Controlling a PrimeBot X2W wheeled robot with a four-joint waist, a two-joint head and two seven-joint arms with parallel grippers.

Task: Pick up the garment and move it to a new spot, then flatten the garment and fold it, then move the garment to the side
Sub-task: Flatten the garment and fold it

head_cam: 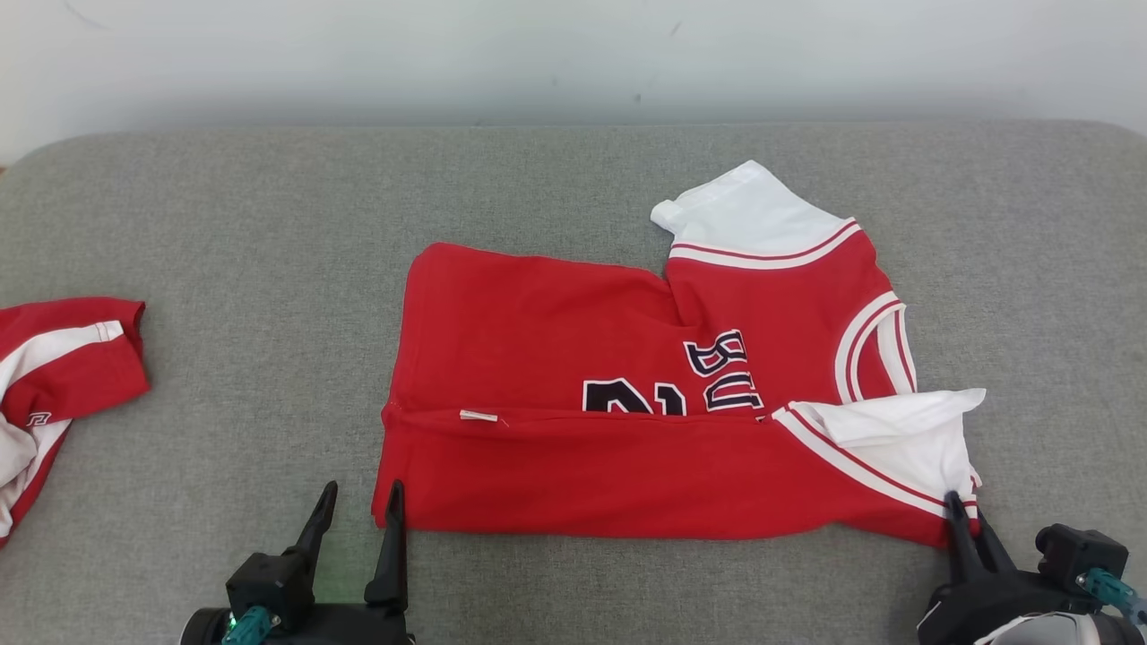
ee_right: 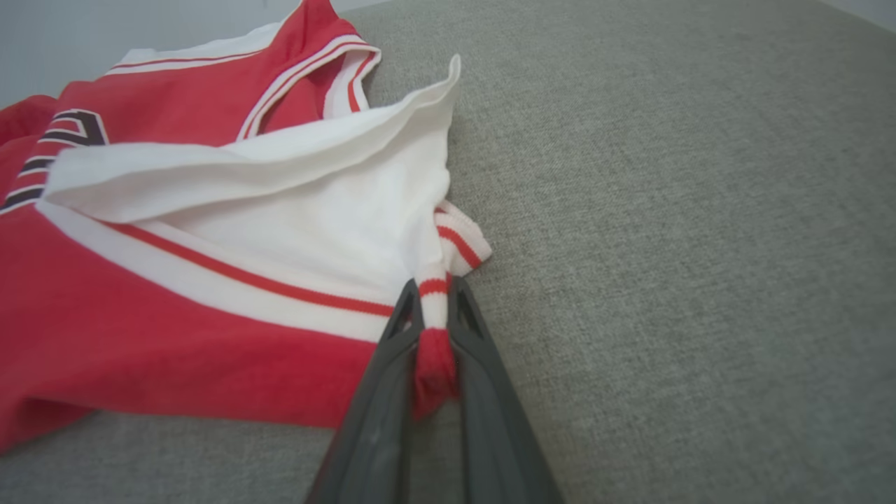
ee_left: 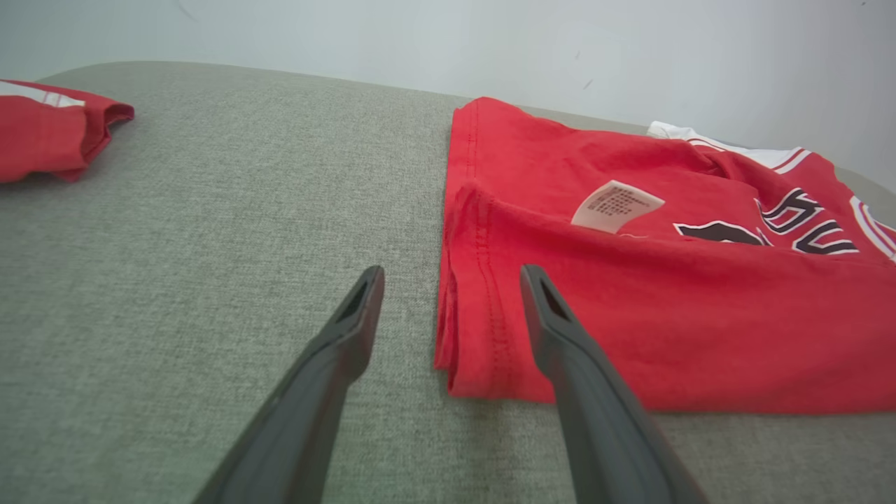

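My right gripper clamps the striped ribbed trim of the red jersey. It lies folded just ahead of both grippers, long axis side to side, neckline rightward. My left gripper gapes astride its hem corner. Open grey woven cushion stretches beyond, with a second red garment far left.

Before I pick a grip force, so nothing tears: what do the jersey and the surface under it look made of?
The jersey looks like soft matte knit, likely cotton or a blend: stitched hems, limp folds. The surface looks like grey woven upholstery cloth: coarse visible weave, no shine.
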